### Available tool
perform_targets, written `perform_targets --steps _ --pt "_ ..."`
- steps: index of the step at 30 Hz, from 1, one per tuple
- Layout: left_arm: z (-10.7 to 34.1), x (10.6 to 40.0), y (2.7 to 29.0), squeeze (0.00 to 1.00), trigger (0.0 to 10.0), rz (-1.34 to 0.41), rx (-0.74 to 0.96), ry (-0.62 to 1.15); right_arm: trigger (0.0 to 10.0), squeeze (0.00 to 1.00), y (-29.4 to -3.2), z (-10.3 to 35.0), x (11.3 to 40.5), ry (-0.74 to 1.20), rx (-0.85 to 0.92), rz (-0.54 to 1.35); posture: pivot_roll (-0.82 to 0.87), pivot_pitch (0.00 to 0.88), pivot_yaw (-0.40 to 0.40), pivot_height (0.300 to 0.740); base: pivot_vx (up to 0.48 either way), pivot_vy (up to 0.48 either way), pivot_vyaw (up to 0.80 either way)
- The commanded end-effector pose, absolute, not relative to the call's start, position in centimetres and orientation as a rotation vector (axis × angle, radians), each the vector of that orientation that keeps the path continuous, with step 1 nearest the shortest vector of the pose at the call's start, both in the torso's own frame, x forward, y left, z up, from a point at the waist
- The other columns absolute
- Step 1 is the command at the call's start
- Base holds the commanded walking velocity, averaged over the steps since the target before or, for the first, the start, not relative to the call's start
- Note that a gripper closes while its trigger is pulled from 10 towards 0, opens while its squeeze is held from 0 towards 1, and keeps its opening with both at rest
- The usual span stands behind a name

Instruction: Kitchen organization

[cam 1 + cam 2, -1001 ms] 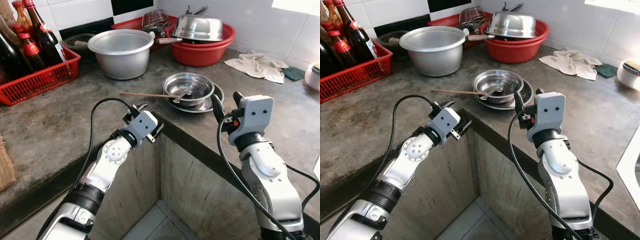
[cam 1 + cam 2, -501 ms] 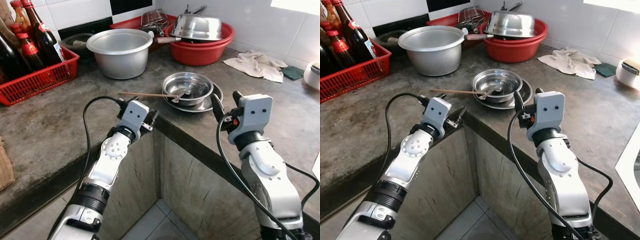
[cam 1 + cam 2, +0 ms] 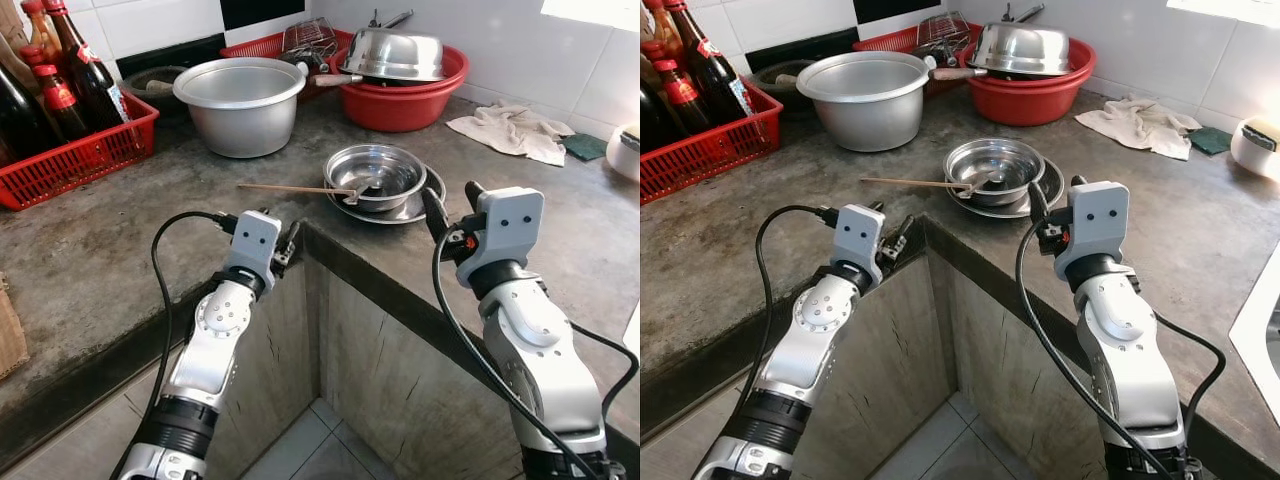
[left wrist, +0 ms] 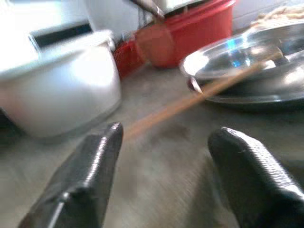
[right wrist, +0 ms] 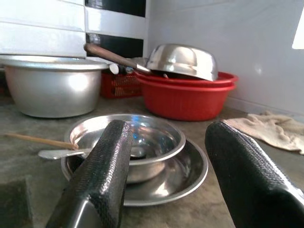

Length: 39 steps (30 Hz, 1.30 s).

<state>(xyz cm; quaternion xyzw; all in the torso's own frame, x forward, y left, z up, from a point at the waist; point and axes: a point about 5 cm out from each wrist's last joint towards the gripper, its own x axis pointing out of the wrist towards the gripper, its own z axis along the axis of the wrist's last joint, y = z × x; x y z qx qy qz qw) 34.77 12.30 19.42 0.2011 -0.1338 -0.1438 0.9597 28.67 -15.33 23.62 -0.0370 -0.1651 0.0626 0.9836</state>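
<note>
Crosswise, chopstick [image 3: 295, 189] handle points left from bowl [image 3: 378, 172].

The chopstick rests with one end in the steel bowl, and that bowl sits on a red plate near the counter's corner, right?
Not quite. The chopstick does rest with one end in the steel bowl, near the counter's corner, but the plate under the bowl is steel, not red. The left eye view shows it; the right wrist view shows it close up.
</note>
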Motion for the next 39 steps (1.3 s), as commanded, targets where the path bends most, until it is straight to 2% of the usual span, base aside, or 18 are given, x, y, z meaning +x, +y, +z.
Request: perform_targets --steps 1,2,14,19,28,39 --pt "19.8 35.1 12.0 1.00 10.0 -0.327 0.491 -0.287 10.0 0.00 -15.4 23.8 28.7 -0.342 -0.067 0.132 0.06 0.094 -0.031 0.740 0.000 0.000 0.00" --pt "20.1 35.3 11.3 0.00 10.0 -0.416 0.565 -0.309 10.0 0.00 -15.4 23.8 28.8 -0.343 -0.066 0.130 0.06 0.097 -0.030 0.740 0.000 0.000 0.00" --pt "19.0 37.5 9.9 0.00 10.0 -0.524 0.737 -0.262 10.0 0.00 -15.2 24.1 28.8 -0.354 -0.065 0.118 0.05 0.119 -0.011 0.740 0.000 0.000 0.00" --pt "19.7 38.2 10.4 0.00 10.0 -0.482 0.828 -0.299 10.0 0.00 -15.3 24.0 28.6 -0.355 -0.065 0.112 0.05 0.123 -0.003 0.740 0.000 0.000 0.00" --pt "20.4 39.2 11.9 0.00 10.0 -0.416 0.869 -0.302 10.0 0.00 -15.4 24.1 28.7 -0.353 -0.066 0.109 0.05 0.127 -0.006 0.740 0.000 0.000 0.00" --pt "20.4 39.9 12.3 0.00 10.0 -0.388 0.894 -0.278 10.0 0.00 -15.6 24.3 28.7 -0.358 -0.069 0.107 0.04 0.132 -0.008 0.740 0.000 0.000 0.00"
